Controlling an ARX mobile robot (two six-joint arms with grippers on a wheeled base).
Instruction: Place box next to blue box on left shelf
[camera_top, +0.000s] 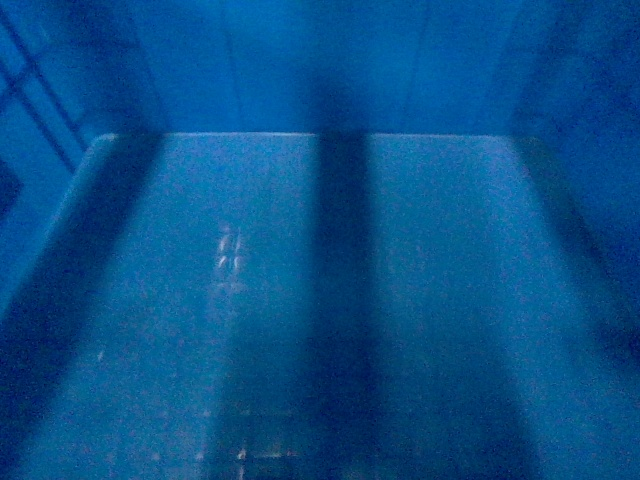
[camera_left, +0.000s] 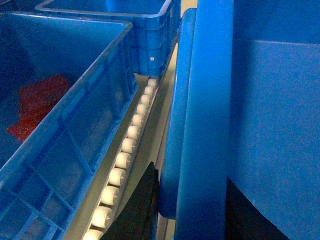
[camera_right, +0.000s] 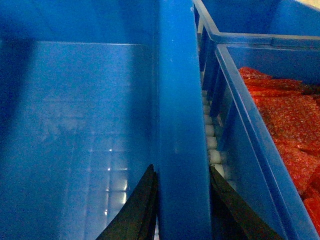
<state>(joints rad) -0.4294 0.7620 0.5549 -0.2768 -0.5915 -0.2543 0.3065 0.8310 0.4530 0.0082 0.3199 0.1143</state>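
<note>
So the box (camera_top: 300, 300) took up the whole head view, we were basically staring straight down at its floor with a dark shadow stripe running up the middle. In the left wrist view its rim ran top to bottom through the centre of the frame, and the left gripper (camera_left: 200, 210) had a black finger (camera_left: 137, 215) on the outside of that wall and another dark bit at lower right on the inside, so it was clamped on the rim. Same deal on the right: the right gripper (camera_right: 182, 210) had its two black fingers pinched either side of the wall at bottom centre.

Left crate (camera_left: 85, 115) with red packets (camera_left: 40, 100) sat at the left of that frame, roller track (camera_left: 125, 155) between it and our box. Right crate (camera_right: 240, 125) held red bags (camera_right: 290, 130) too.
</note>
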